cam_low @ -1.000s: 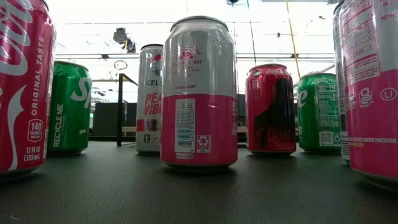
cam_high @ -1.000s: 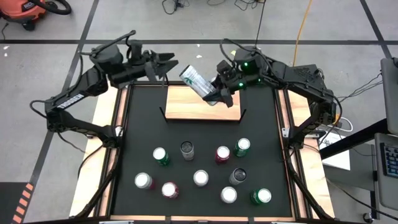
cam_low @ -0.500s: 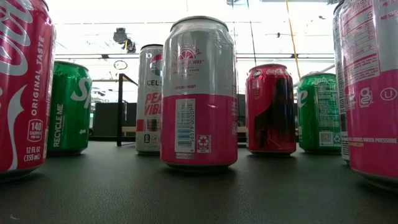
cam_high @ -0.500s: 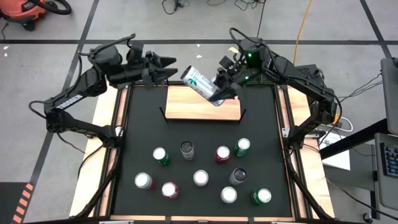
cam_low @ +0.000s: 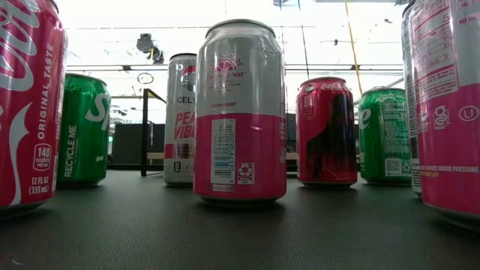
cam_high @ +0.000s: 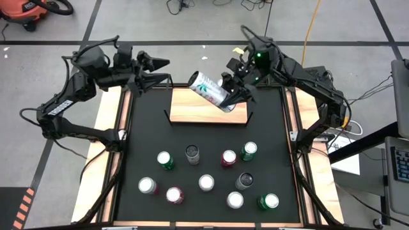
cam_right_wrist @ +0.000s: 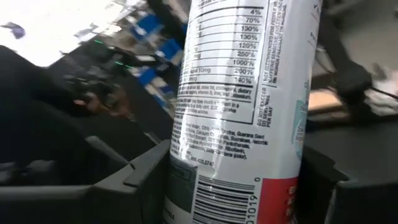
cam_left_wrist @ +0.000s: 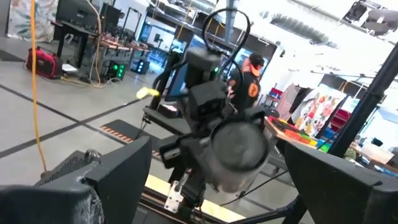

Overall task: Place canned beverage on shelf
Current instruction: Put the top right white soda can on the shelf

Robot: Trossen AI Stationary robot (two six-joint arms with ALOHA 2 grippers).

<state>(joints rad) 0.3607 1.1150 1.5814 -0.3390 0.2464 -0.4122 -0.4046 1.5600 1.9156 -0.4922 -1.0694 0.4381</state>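
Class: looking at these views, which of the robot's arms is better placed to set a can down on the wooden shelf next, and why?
The right. Its hand already grips the white can, tilted over the shelf. The left hand hangs open and empty beyond the shelf's far left corner.

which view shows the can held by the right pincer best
The high view: the white can shows whole, tilted above the shelf, gripped by the right pincer. The right wrist view shows only its label close up; the left wrist view shows one end of it; the low view misses it.
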